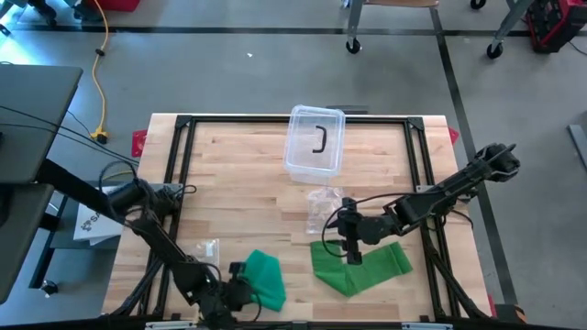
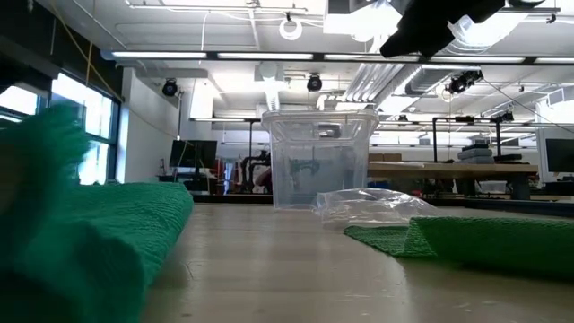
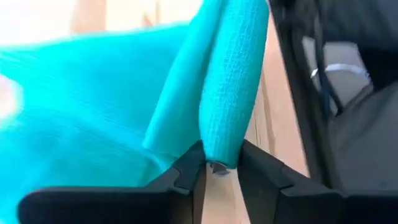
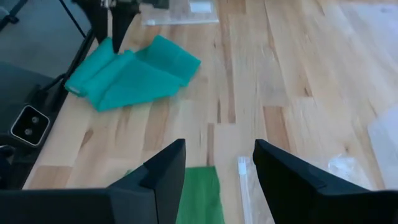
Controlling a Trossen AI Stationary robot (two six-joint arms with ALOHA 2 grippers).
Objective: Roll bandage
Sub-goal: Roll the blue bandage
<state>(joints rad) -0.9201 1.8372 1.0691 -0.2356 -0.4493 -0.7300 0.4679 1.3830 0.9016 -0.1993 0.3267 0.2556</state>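
Observation:
Two green bandages lie on the wooden table. One is bunched up (image 1: 266, 275) near the front edge, and my left gripper (image 1: 240, 280) is shut on it; it also shows in the right wrist view (image 4: 134, 71). The other bandage (image 1: 362, 264) lies flat at the front right. My right gripper (image 1: 350, 243) hangs open above that bandage's left end (image 4: 202, 193) and touches nothing. In the low view the right arm (image 2: 430, 27) is well above the table. My left gripper pinches a raised fold of the bandage (image 3: 227, 134) between its two fingers (image 3: 186, 171), at the bandage's end toward the table's left edge. The fold is several layers thick. The rest of the bandage (image 3: 81, 112) lies spread on the table.
A clear plastic bin (image 1: 315, 142) stands at the far middle of the table. A crumpled clear wrapper (image 1: 323, 206) lies between the bin and the right bandage. A small wrapper (image 1: 209, 247) lies at the front left. A black frame (image 1: 183, 124) borders the tabletop.

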